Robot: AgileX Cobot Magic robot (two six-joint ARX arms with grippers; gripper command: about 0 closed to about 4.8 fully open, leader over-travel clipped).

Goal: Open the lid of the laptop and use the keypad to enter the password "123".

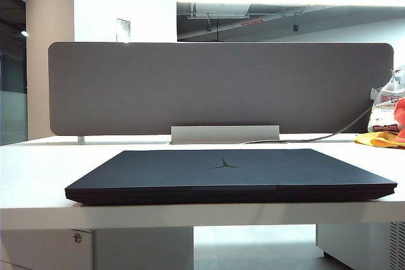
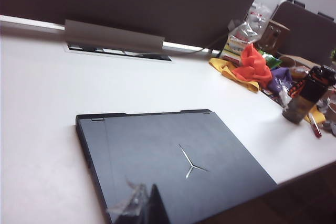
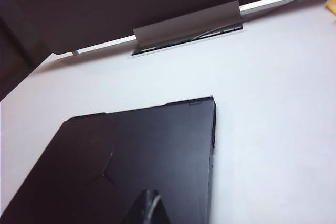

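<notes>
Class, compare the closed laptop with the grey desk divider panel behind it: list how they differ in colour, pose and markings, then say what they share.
Colour: the laptop is dark navy-black; the divider panel is light grey.
Pose: the laptop lies flat on the white desk with its lid shut; the divider panel stands upright along the desk's far edge.
Markings: the laptop's lid bears a small Y-shaped emblem; the divider panel is plain.
Shared: both are wide, thin, matte slabs.

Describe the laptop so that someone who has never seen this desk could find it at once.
Find the white desk with the grey divider panel standing along its back. The laptop lies flat in front of that panel, near the desk's front edge. It is wide, thin and dark, its lid shut and bearing a small Y-shaped emblem, unlike the colourful clutter at the side.
</notes>
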